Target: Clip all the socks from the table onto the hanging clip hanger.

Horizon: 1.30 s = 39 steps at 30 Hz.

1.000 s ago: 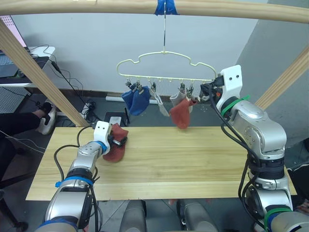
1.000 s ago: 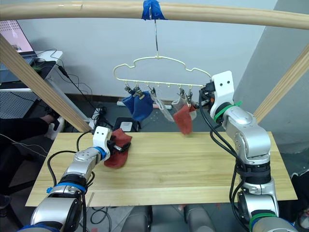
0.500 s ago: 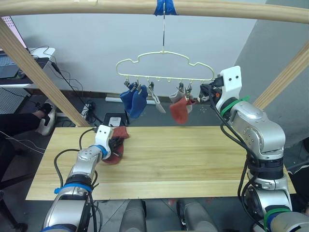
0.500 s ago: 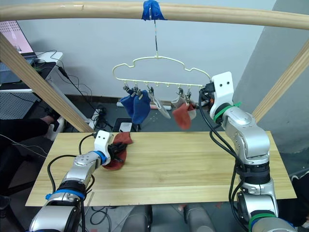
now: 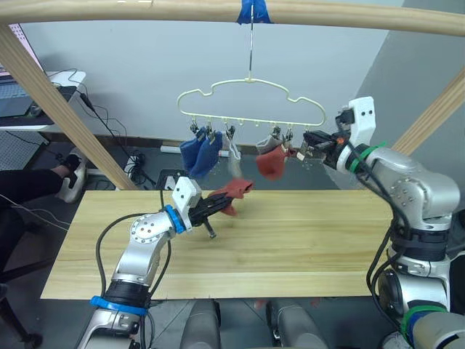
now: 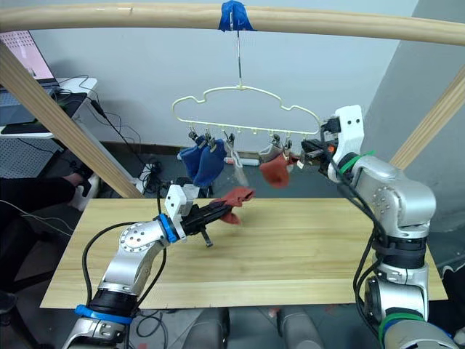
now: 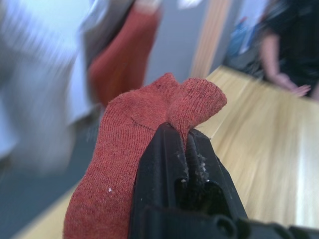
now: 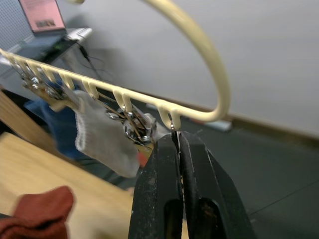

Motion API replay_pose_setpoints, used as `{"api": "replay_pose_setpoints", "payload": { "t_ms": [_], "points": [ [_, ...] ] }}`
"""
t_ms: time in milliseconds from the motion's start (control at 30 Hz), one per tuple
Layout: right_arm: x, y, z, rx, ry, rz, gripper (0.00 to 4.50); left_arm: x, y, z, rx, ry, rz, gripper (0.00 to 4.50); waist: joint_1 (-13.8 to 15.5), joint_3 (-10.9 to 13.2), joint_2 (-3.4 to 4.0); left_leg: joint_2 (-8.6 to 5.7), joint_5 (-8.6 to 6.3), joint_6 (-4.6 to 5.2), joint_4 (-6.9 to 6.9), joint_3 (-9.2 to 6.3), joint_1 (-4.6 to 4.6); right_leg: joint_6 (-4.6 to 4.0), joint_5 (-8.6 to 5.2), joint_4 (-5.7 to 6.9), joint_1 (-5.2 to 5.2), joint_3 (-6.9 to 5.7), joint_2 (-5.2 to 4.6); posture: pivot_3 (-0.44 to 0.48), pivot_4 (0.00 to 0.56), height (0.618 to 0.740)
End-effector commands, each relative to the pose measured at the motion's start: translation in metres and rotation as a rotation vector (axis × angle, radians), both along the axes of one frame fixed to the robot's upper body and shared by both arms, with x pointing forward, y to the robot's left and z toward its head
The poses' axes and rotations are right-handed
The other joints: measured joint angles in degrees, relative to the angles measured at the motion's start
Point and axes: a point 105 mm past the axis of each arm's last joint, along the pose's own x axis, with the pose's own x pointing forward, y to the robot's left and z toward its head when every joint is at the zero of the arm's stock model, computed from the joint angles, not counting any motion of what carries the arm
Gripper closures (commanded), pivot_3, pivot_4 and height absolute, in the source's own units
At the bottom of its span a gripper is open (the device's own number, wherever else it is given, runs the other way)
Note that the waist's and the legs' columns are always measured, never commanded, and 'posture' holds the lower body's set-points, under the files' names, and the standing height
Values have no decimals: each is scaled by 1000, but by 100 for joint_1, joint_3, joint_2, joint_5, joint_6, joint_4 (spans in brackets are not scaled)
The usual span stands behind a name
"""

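From the left eye view, the left gripper (image 5: 215, 206) is raised above the light-wood counter (image 5: 305, 240), its fingers clamped on a rust-red sock (image 5: 234, 193) that sticks out past the fingertips toward the hanger. The pale-yellow clip hanger (image 5: 251, 102) hangs by its hook from a wooden pole (image 5: 145, 9) at a strip of blue tape (image 5: 252, 10). Along its lower bar hang two royal blue socks (image 5: 197, 153), a light grey sock (image 5: 235, 160), another grey sock (image 5: 267, 145) and a second rust-red sock (image 5: 272, 163). The right gripper (image 5: 309, 143) is held up at the right end of that bar, fingers pressed together. The right eye view gives the same layout, with the held sock (image 6: 234, 198) below the hanging grey and blue ones and clear of the counter. In the left wrist view, the black fingers (image 7: 199, 159) pinch a fold of the rust-red sock (image 7: 129, 149), the rest drooping beside them; the counter (image 7: 279, 149) lies beyond, and a person's arm (image 7: 279, 64) shows at its far side. In the right wrist view, the fingers (image 8: 197, 169) are closed on the last clip at the end of the hanger's bar (image 8: 149, 99), next to a silver clip (image 8: 134, 127) holding a grey sock (image 8: 102, 137).
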Motion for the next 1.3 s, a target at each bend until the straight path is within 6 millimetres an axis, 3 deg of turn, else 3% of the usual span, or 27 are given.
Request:
{"api": "replay_pose_setpoints", "payload": {
  "t_ms": [33,200,467,1300],
  "points": [
    [-5,-6,-6,135,160,-19,4500,-9,-20,22,-20,-146,-73,4472,1,0,0,0,0,0,-2,-1,0,0,0,0,0,-1,0,-59,200,740],
    [-8,0,-3,269,257,-26,4500,-7,-38,34,-37,-235,-88,4472,13,0,0,-4,0,0,0,-1,-3,0,0,-3,-1,0,0,-68,203,740],
    [-7,9,-2,363,285,-25,4500,-4,-48,32,-17,-269,-97,4472,-16,0,1,-3,-2,3,-10,1,-3,1,-1,-12,-3,2,1,-73,205,740],
    [-13,17,0,403,334,3,4500,6,-59,43,-63,-351,-41,4472,-147,0,1,-3,-3,6,-21,3,-11,3,-2,-36,-5,3,1,-83,189,740]
  ]
}}
